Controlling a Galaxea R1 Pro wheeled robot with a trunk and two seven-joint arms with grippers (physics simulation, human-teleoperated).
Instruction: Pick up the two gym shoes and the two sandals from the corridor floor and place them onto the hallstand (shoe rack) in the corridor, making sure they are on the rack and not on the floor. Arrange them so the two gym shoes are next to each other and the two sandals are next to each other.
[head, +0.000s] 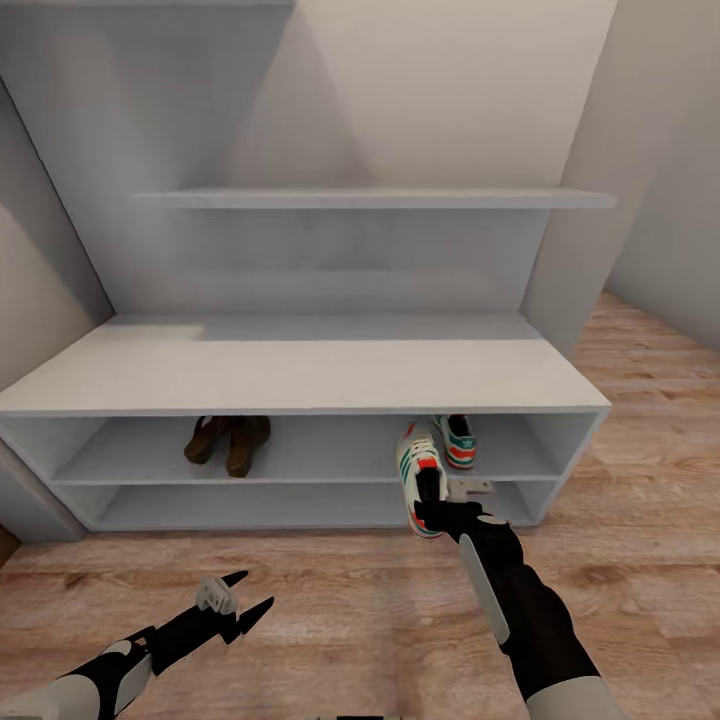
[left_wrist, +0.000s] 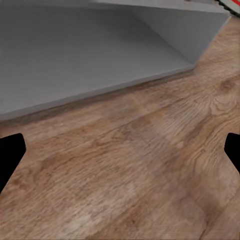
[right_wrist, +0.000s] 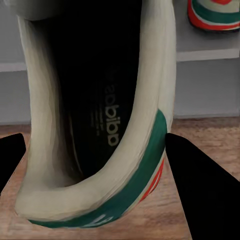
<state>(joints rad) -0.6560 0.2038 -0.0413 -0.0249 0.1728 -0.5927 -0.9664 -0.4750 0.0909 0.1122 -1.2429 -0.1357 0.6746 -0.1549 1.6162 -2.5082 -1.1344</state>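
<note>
Wood-plank corridor floor (head: 330, 590) in front, pale walls behind, and against them the grey-white shoe rack (head: 300, 375) with two long open bays and stepped wall shelves above.

In the upper bay, toward the left: both brown sandals (head: 228, 443), side by side, touching or nearly so. Toward the right of the same bay: one gym shoe (head: 459, 441) already lying in, heel facing out.

Just in front of that bay's edge, left of the shelved shoe — the second gym shoe (head: 421, 478), off the floor, gripped at the heel end by the right gripper (head: 437, 512), fingers closed across the heel collar. Long axis running near-to-far, toe toward the bay, heel toward the arm. Probably only a short push forward needed, with the shelved mate just to the right, so ending up adjacent looks easy.

Left gripper (head: 238, 598) low over bare floor at near left, fingers spread, holding nothing, well apart from every shoe.

On the held shoe's insole in the right wrist view — pale lettering, apparently "adidas", partly shadowed.
</note>
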